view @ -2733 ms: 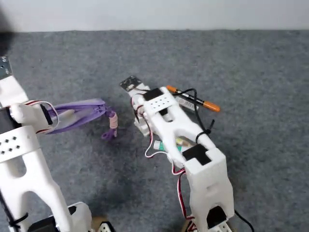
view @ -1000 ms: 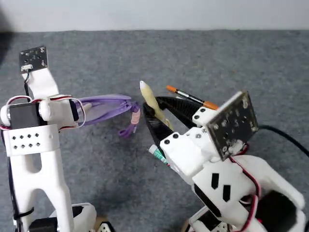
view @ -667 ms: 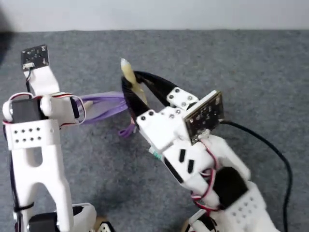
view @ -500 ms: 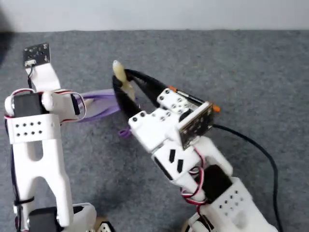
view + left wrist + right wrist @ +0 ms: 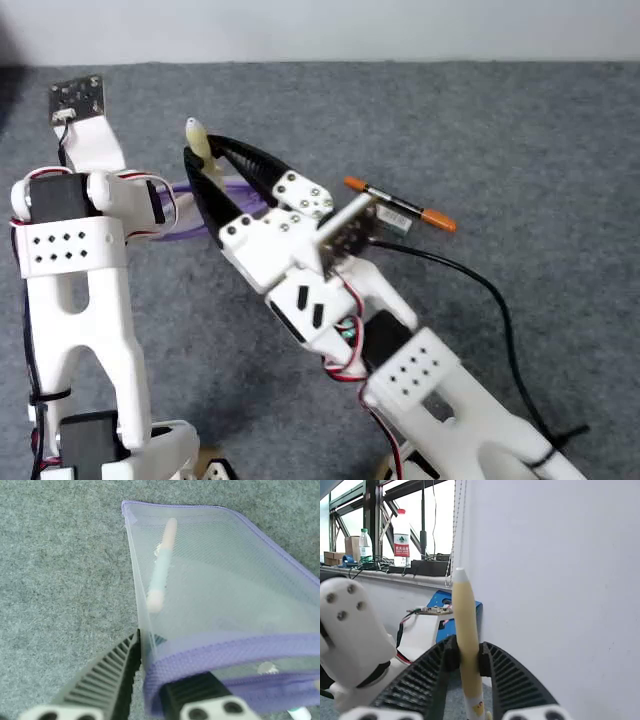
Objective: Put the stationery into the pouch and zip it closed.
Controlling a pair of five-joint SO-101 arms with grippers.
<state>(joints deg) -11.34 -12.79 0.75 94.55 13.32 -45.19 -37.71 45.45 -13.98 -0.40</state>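
Clamps a cream pen (image 5: pixel 197 135) in the right gripper (image 5: pixel 203 152), upper left of centre in the high view. Pinches the purple mesh pouch (image 5: pixel 215 580) by its edge in the left gripper (image 5: pixel 150 675), a pastel pen (image 5: pixel 161 565) inside, with an orange-capped pen (image 5: pixel 400 205) lying right of centre.

My table (image 5: pixel 520 130) wears a grey, felt-like cover from edge to edge, evenly lit. Along its far edge runs a plain white wall (image 5: pixel 400 30). In my right wrist view a tall white surface (image 5: pixel 560 580) stands beside dark-framed windows (image 5: pixel 375 505) bright with daylight, and a blind cord (image 5: pixel 456 520) hangs down. On the pale ledge (image 5: pixel 380 575) below the windows stand a red-labelled bottle (image 5: pixel 401 535), a smaller bottle (image 5: pixel 365 541), a cardboard box (image 5: pixel 351 547) and dark cables (image 5: pixel 427 566). A blue box (image 5: pixel 441 615) sits lower.
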